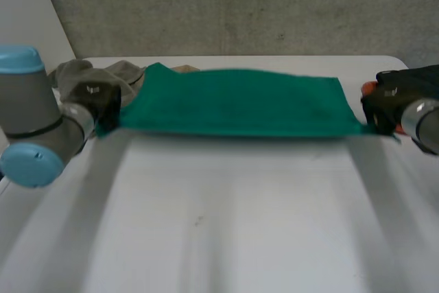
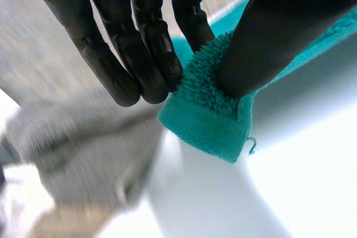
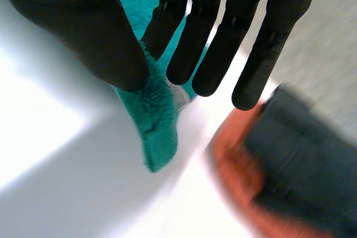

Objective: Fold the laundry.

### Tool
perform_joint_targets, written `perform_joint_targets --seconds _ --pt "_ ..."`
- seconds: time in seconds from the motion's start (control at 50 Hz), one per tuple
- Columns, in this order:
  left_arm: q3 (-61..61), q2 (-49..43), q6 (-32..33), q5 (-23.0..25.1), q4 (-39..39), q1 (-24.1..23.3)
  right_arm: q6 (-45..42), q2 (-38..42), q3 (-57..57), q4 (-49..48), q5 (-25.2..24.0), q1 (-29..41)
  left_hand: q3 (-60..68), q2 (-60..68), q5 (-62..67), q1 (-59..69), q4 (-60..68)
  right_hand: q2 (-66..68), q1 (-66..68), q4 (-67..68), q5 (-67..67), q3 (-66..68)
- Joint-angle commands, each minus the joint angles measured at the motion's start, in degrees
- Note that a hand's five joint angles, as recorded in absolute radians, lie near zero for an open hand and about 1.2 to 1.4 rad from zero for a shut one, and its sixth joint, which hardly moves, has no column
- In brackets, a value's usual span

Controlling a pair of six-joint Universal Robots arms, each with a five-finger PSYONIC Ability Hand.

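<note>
Green towel (image 1: pixel 236 104) taut over white table (image 1: pixel 226 224) — left hand (image 2: pixel 145 37), right hand (image 3: pixel 206 37), fingers pinching opposite corners

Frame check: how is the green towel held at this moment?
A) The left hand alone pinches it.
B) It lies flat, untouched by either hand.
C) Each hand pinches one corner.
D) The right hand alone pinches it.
C: the left hand pinches one corner of the green towel between thumb and fingers, and the right hand pinches the opposite corner, with the towel stretched between them.
</note>
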Motion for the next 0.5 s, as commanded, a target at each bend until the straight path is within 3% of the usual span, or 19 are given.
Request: perform_joint_targets --seconds 0.02,0.14,0.2,0.34,0.5 --pt "-14.3 8.5 7.7 0.9 -11.1 0.5 -14.7 -7.0 11.1 13.6 0.0 -3.7 12.0 11.5 13.0 14.5 11.5 12.7 15.0 11.3 11.9 11.8" --pt "-26.3 16.4 13.7 3.6 -21.6 0.8 -32.2 -16.2 20.8 27.5 -0.7 -8.8 12.0 11.5 13.0 14.5 11.5 12.7 15.0 11.3 11.9 11.8" --pt "-28.1 18.2 15.2 3.9 -23.1 0.9 -35.5 -18.4 22.6 27.4 -1.7 -9.1 12.0 11.5 13.0 14.5 11.5 12.7 15.0 11.3 11.9 11.8" --pt "-22.2 18.2 15.8 3.6 -20.3 -0.4 -29.7 -14.3 18.5 19.8 -1.7 -6.2 12.0 11.5 13.0 14.5 11.5 12.7 15.0 11.3 11.9 11.8" --pt "-2.7 4.5 12.0 -0.5 -16.3 -3.0 -19.9 -5.6 8.3 10.6 -0.8 -1.8 12.0 11.5 13.0 14.5 11.5 12.7 15.0 11.3 11.9 11.8"
